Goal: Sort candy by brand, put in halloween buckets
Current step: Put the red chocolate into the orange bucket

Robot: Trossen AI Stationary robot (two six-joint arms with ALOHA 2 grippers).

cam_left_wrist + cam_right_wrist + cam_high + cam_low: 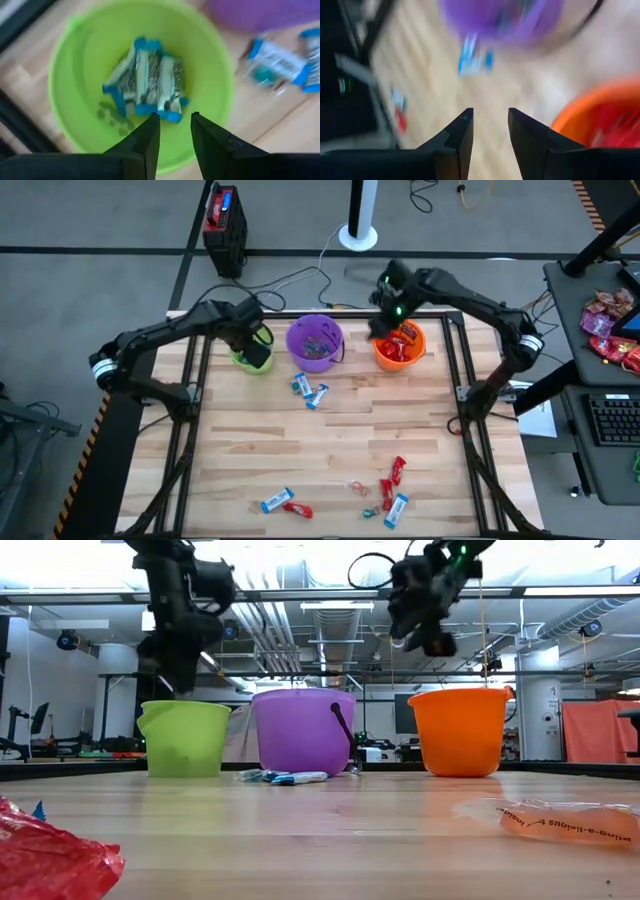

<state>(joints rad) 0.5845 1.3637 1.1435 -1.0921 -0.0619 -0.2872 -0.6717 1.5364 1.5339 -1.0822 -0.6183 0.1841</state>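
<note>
Three halloween buckets stand in a row at the table's far edge: lime green (pixel 240 358), purple (pixel 315 343) and orange (pixel 400 350). My left gripper (pixel 175 120) hangs open over the green bucket (pixel 65 75), pointing down, with nothing between its fingers. Below it, blue-and-white candies (pixel 147 82) lie on the bucket's floor. My right gripper (pixel 490 117) is open and empty, up in the air just left of the orange bucket (pixel 600 115), which holds red candies. Two blue-and-white candies (pixel 310 390) lie in front of the purple bucket. Red and blue-and-white candies (pixel 392 488) lie near the front edge.
A blue-and-white and a red candy (pixel 285 504) lie at the front left. A tiny clear candy (pixel 360 488) lies beside the front right group. Dark frame rails (pixel 190 390) run along the table's sides. A heap of candy bags (pixel 610 330) sits on a side desk to the right.
</note>
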